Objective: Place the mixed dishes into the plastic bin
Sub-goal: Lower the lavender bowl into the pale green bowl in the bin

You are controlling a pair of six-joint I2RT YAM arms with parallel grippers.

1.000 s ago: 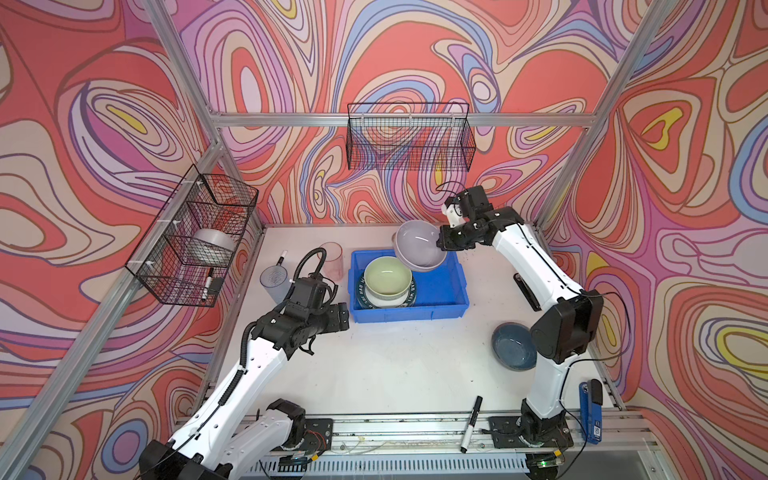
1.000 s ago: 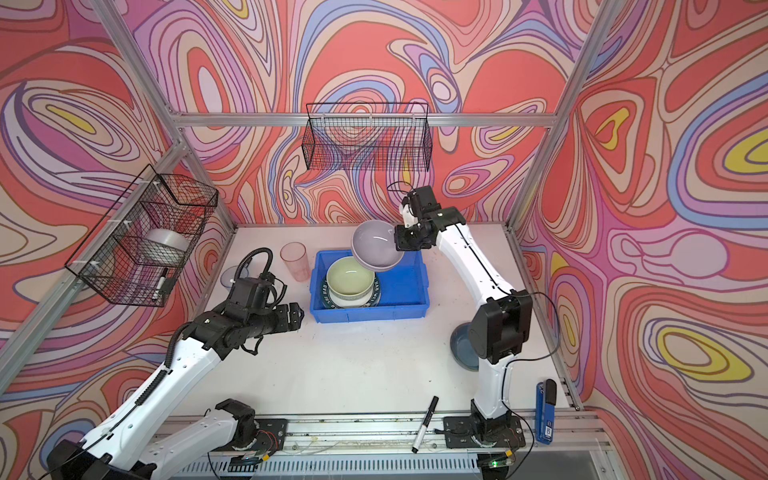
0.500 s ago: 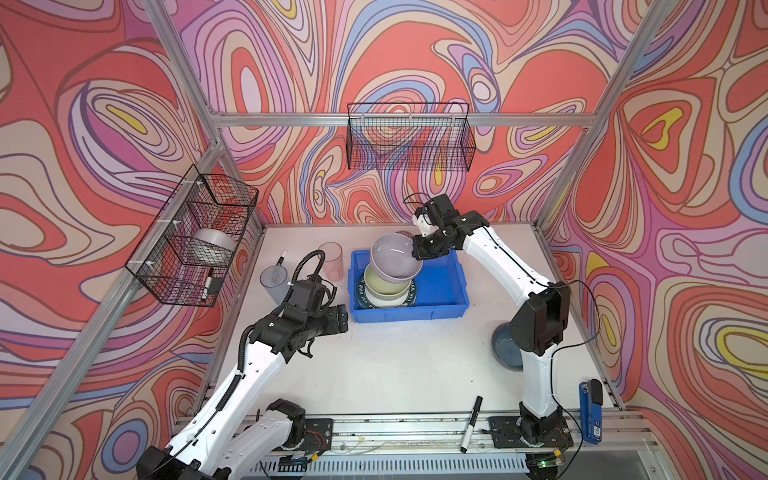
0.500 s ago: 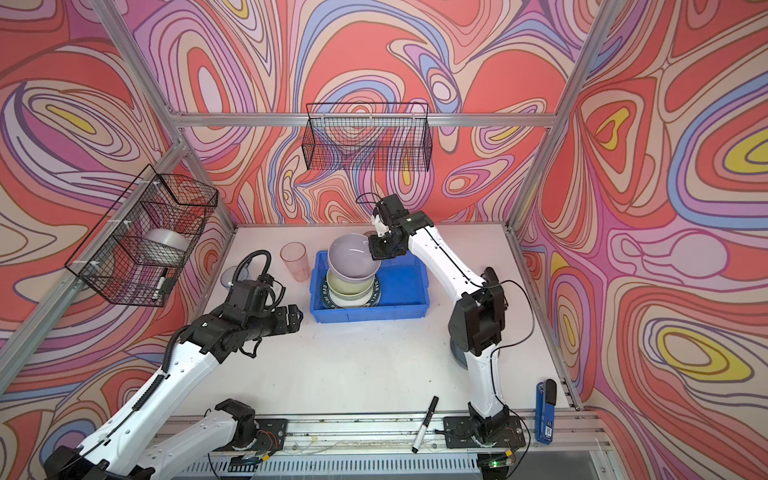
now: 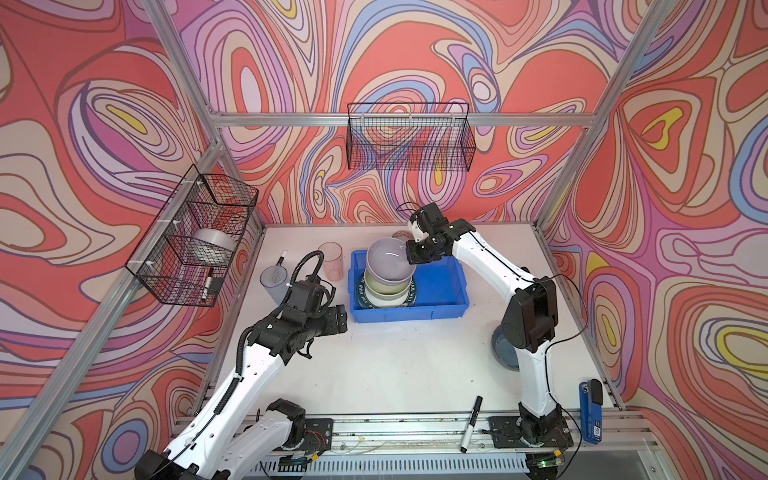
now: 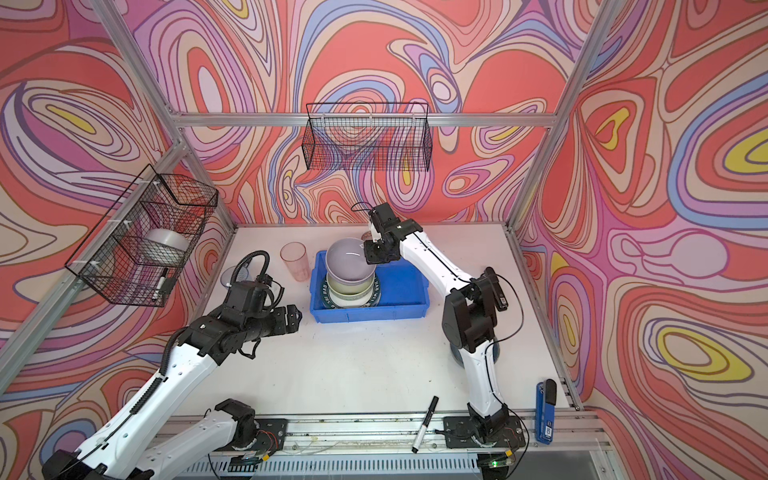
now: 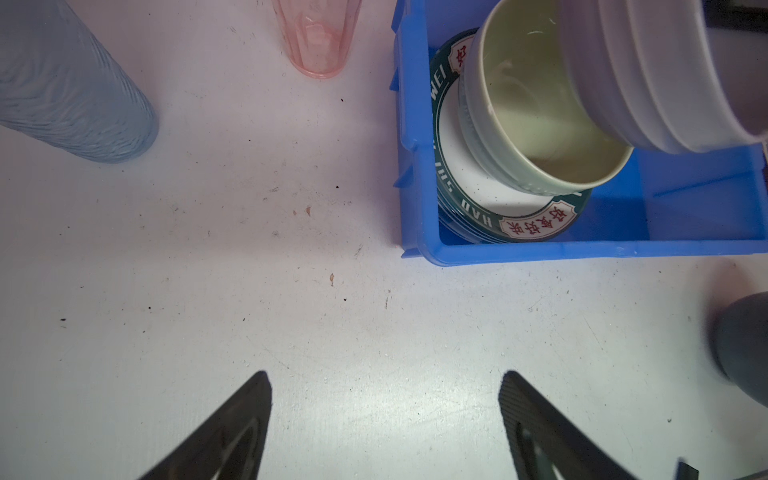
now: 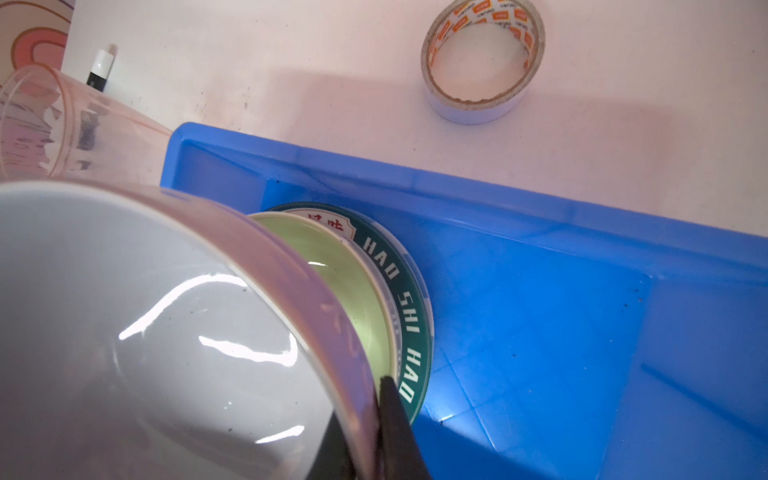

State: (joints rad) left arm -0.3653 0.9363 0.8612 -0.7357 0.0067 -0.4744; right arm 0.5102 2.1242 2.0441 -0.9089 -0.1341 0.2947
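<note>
The bright blue rectangular plastic bin (image 5: 440, 289) sits at the middle of the white table (image 5: 395, 365). Its right half is bare. Its left half holds a white plate with a dark green lettered rim (image 7: 498, 199), which reaches close to the left and near walls. A pale green bowl (image 5: 386, 287) stands on the plate.

A pink translucent tumbler (image 5: 331, 261) stands just beside the bin's far-left corner. A bluish translucent tumbler (image 5: 272, 282) is further left. A tape roll (image 8: 469, 110) lies behind the back wall. A dark blue bowl (image 5: 503, 353) sits well apart at the right, partly hidden by the right arm. The table in front of the bin is open between the two arms.

A second ago the lavender bowl (image 5: 388, 262) hung over the middle of the bin's back wall. It has since travelled left and now sits tilted over the mouth of the green bowl. Whether the two bowls touch is unclear. The left arm has not shifted.

The right arm rises from its base at the front right. Its forearm stretches back and left over the bin's empty half, with the wrist bent down. The right gripper (image 5: 413, 259) is pinched on the lavender bowl's rim, one finger inside and one outside.

The left arm is bent at the elbow, with its forearm low and level. The left gripper (image 7: 384, 386) is spread wide and empty above bare table, short of the bin's near-left corner.
</note>
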